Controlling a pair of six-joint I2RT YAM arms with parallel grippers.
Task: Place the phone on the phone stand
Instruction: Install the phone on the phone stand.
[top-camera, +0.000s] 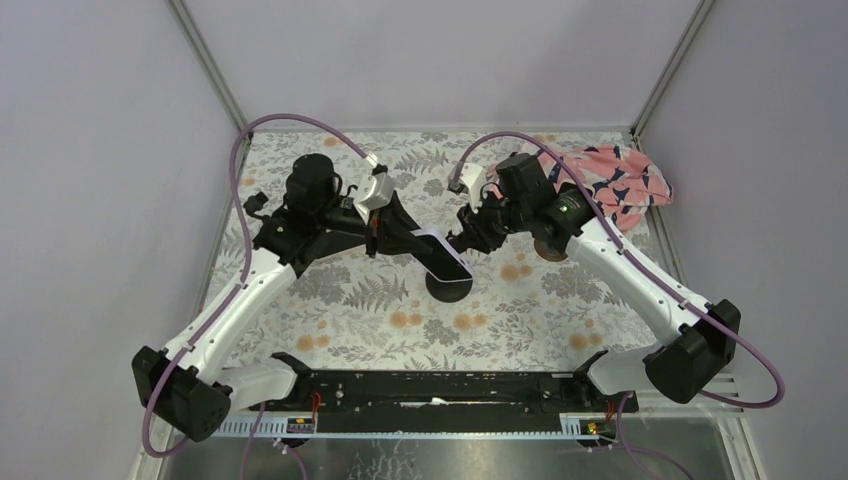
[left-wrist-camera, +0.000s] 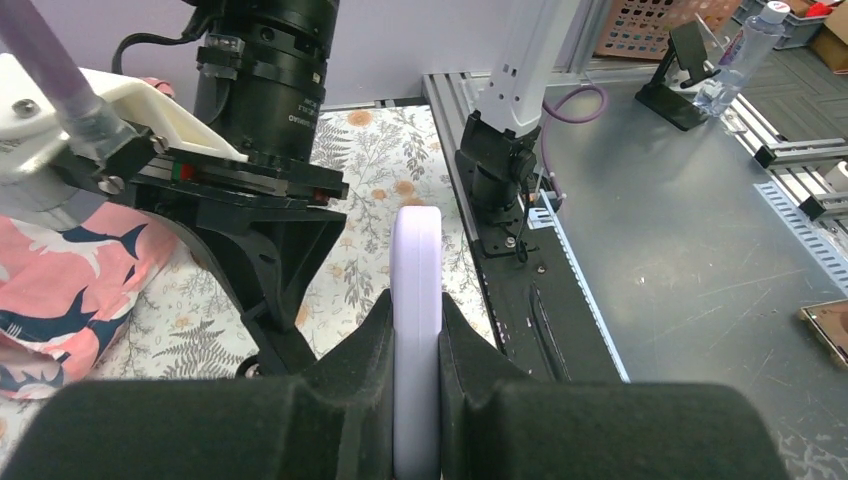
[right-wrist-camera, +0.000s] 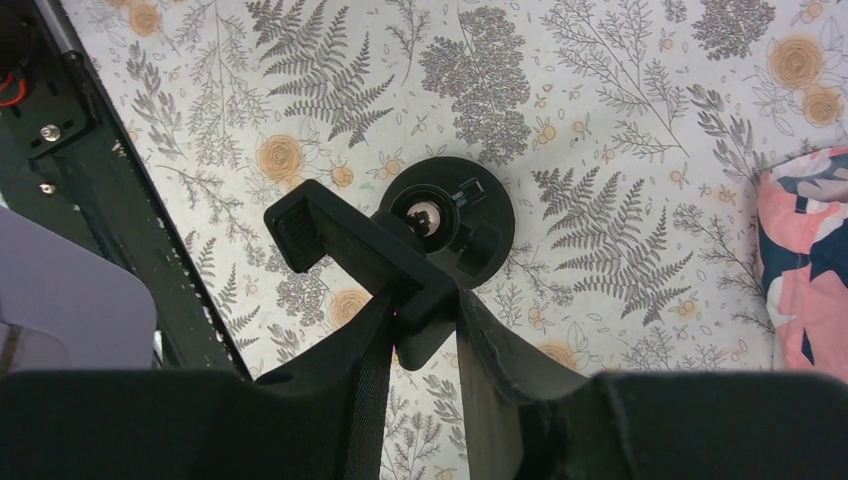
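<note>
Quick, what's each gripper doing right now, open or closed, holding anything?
Left gripper: closed on the phone.
Right gripper: closed on the phone stand, at its cradle arm.

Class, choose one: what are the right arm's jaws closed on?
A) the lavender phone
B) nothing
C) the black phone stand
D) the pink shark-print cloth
C: the right wrist view shows the right jaws clamped on the phone stand by its cradle; the phone sits in the left jaws.

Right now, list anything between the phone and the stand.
No loose object lies between them. The left end effector holds the phone close over the stand. The right end effector clamps one end of the stand's cradle, so it may crowd the seat.
</note>
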